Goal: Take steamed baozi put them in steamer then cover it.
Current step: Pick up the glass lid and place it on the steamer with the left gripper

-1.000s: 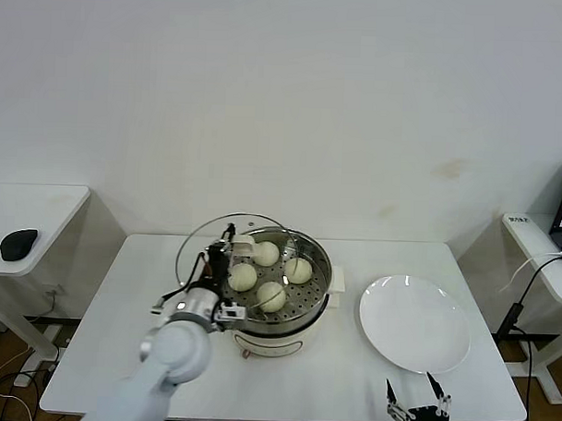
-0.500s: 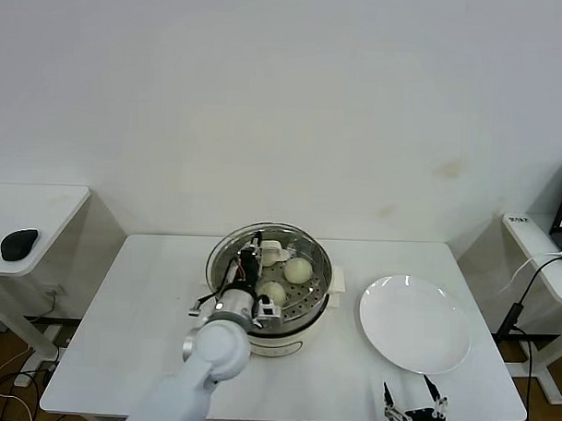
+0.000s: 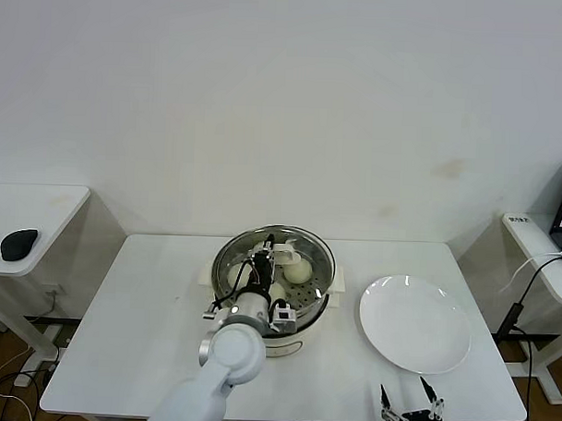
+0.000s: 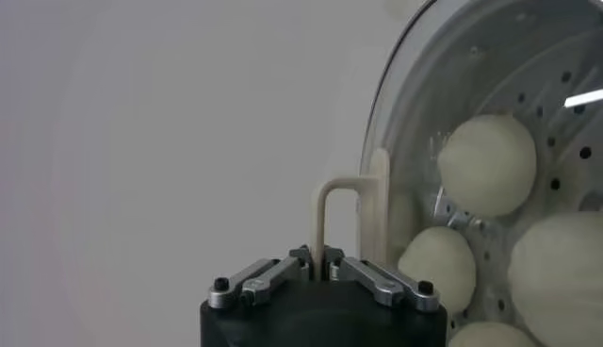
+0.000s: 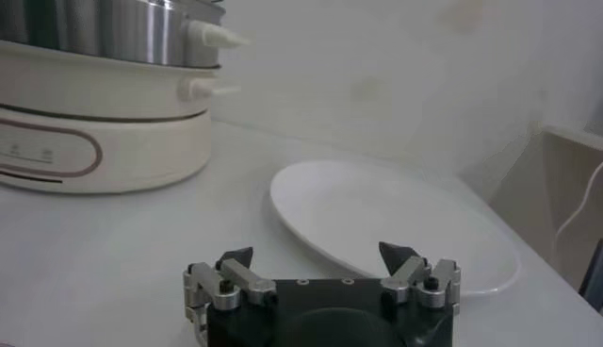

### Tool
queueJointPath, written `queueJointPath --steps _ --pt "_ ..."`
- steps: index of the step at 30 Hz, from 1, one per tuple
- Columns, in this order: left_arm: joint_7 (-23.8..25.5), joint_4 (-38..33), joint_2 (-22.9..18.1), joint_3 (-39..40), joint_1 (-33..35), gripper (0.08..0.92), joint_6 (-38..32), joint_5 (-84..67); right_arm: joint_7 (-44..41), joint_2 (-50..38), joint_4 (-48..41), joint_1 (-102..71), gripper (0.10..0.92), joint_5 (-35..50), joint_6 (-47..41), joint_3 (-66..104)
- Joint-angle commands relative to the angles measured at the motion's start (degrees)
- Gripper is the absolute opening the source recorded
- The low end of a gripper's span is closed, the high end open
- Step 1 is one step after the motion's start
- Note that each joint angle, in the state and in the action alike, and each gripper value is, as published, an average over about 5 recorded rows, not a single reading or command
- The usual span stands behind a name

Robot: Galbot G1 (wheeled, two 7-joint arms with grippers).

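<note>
The steamer [image 3: 286, 333] stands mid-table, a steel pot on a cream base. My left gripper [image 3: 263, 263] is shut on the cream bar handle [image 4: 323, 219] of the clear glass cover [image 3: 312, 245], which sits over the pot's mouth. Whether the cover rests on the rim I cannot tell. Steamed baozi [image 3: 298, 269] lie on the perforated tray [image 4: 571, 130]; several show through the glass in the left wrist view. My right gripper [image 3: 405, 412] is open and holds nothing at the table's front edge, near the plate.
A flat white plate [image 3: 414, 323] with nothing on it lies to the right of the steamer, and the plate [image 5: 396, 217] shows just beyond the right gripper [image 5: 316, 255]. Side desks stand at both sides of the table; a dark mouse [image 3: 18, 244] lies on the left one.
My left gripper has carried the cover rightward, from beside the steamer's left rim to over the pot. The right gripper has sunk slightly toward the view's lower edge.
</note>
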Motion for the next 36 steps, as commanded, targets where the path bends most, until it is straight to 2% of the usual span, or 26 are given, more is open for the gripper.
queueJointPath --steps 1,36 --pt "0.31 -0.27 -1.17 0.0 1.03 0.147 -0.74 3.32 0.0 0.02 -0.25 0.05 0.823 -0.23 0.08 -0.21" --pt "-1.3 2.31 -1.99 -1.83 1.54 0.147 -1.97 3.91 -0.12 -0.02 -1.01 0.07 0.823 -0.6 0.33 -0.95"
